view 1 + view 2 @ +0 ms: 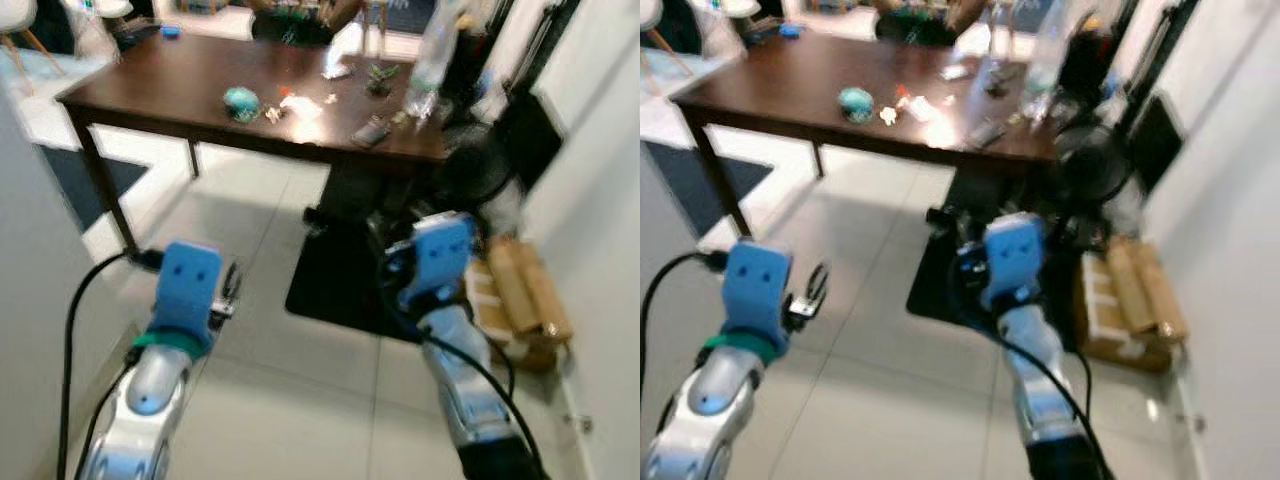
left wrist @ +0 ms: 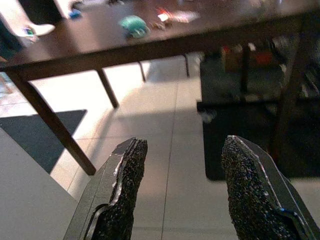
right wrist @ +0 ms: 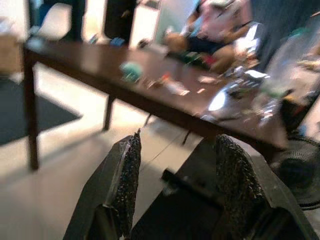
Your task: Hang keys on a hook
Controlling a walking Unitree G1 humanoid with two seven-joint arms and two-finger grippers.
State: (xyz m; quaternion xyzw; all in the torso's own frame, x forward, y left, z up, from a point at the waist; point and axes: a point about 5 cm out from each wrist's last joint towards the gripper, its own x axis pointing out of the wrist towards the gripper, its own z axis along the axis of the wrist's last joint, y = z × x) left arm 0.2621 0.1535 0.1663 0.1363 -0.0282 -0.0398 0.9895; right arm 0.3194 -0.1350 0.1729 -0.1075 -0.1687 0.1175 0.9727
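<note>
Dark wooden table [image 1: 180,85] ahead, teal object [image 1: 241,101] on top; left gripper [image 2: 182,192], right gripper [image 3: 175,187] jaws spread, empty; no legible writing.

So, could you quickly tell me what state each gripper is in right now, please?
Left gripper: open, holding nothing, raised over the floor.
Right gripper: open, holding nothing, pointed toward the dark table.

One dark wooden table [image 1: 180,85] stands ahead. On it lie one teal rounded object [image 1: 241,101], one dark flat device [image 1: 371,131] and one clear plastic bottle [image 1: 430,60], besides several small items too blurred to count. Two end effectors are raised, left end effector [image 2: 182,195] and right end effector [image 3: 175,195], each with two black fingers. Two dark mats lie on the floor.
</note>
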